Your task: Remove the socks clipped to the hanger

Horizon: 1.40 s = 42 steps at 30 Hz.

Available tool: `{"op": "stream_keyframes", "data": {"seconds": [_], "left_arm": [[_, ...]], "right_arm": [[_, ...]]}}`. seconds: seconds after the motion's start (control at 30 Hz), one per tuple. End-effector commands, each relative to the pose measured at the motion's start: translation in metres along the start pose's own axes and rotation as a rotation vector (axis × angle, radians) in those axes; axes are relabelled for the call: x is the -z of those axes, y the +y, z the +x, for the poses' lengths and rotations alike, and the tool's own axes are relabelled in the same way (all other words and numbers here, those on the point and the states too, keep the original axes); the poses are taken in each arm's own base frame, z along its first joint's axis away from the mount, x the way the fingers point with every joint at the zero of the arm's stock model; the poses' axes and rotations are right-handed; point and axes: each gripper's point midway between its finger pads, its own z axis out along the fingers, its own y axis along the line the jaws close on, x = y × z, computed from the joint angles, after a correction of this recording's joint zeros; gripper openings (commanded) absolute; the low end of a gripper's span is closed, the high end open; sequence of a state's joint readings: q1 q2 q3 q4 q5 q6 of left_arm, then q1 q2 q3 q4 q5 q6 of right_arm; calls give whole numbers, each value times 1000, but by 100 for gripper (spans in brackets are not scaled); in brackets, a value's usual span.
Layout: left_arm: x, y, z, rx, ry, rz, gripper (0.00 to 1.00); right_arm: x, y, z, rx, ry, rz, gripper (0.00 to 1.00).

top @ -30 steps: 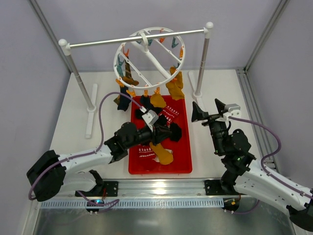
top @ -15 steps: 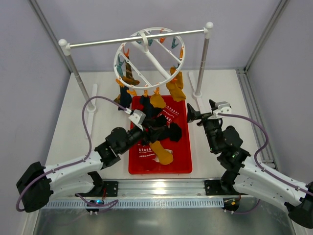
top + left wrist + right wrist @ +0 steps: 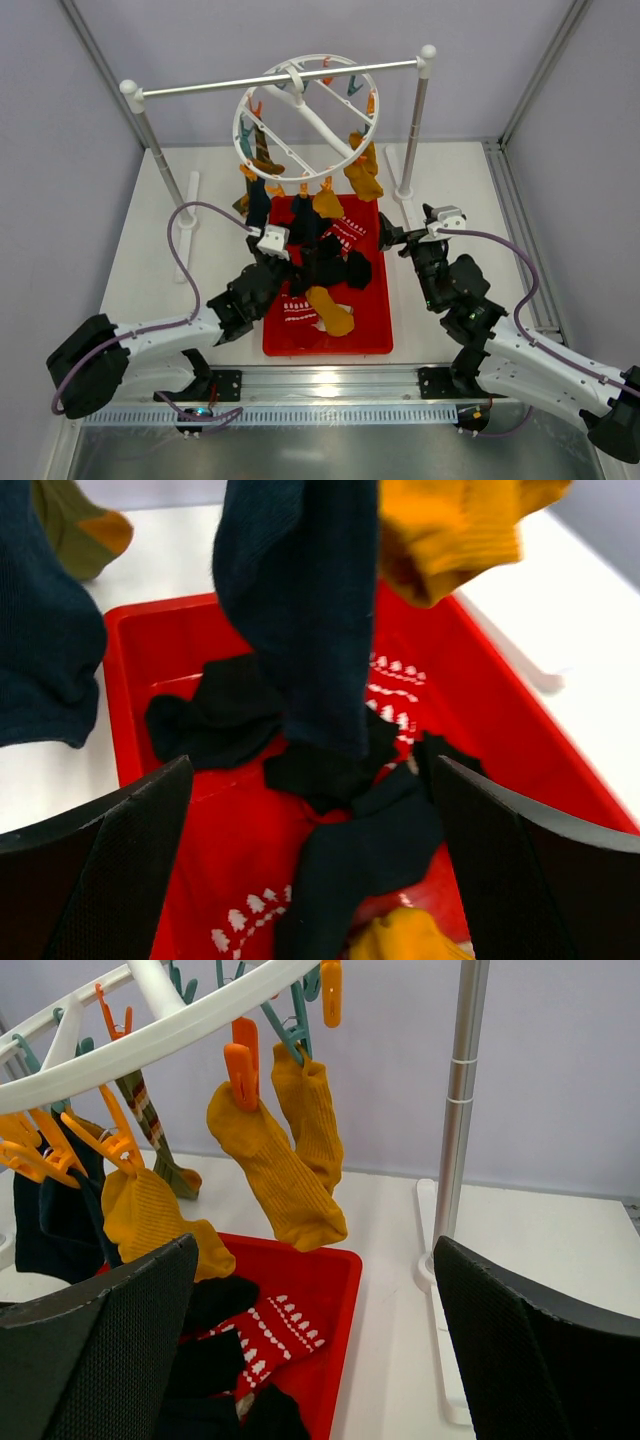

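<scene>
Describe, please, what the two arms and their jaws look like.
Both the left arm and right arm have white links, black joints and a looping purple-grey cable. The jaws are black, broad and wedge-shaped, with finely dotted inner faces.

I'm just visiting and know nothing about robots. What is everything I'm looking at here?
Table: one, white, under everything.
Bar: one, silver, on two white-capped posts at the table's back.
Hanger: one, white ring with orange and teal clips, hooked on the bar.
Clipped socks: several, mustard-yellow, navy and striped olive, hanging from the hanger's rim.
Tray: one, red, on the table below the hanger.
Loose socks: a pile, black, red with white pattern, one mustard, in the tray.
Left hand: one, black, open, over the tray's left side.
Right hand: one, black, open, right of the tray, facing the hanger.
</scene>
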<state>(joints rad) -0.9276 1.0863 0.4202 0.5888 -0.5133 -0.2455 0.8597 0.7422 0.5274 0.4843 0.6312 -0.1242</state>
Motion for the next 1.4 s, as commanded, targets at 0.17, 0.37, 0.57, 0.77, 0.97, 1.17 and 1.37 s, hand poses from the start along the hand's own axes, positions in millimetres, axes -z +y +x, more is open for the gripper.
{"op": "stream_keyframes", "data": {"seconds": [0.17,0.37,0.57,0.77,0.97,1.17,1.37], "left_arm": [[-35,6,4,10,-103,-120,100],[-49,-3,9,49,-156,-102,100],[-56,-17,3,95,-194,-48,99],[-76,-17,-1,68,-181,-119,100],[-85,-7,12,60,-174,-203,100],[-87,-6,24,51,-180,-195,67],[-81,-3,32,50,-199,-176,0]], "right_arm": [[-4,-3,-19,-46,-54,15,100],[-6,-9,-14,-30,-52,35,100],[-8,-15,-9,-19,-55,46,100],[-10,-16,-6,-22,-60,24,100],[-8,-12,-6,-30,-63,-5,100],[-7,-7,-6,-36,-64,-38,100],[-12,3,0,-18,-45,-79,100]]}}
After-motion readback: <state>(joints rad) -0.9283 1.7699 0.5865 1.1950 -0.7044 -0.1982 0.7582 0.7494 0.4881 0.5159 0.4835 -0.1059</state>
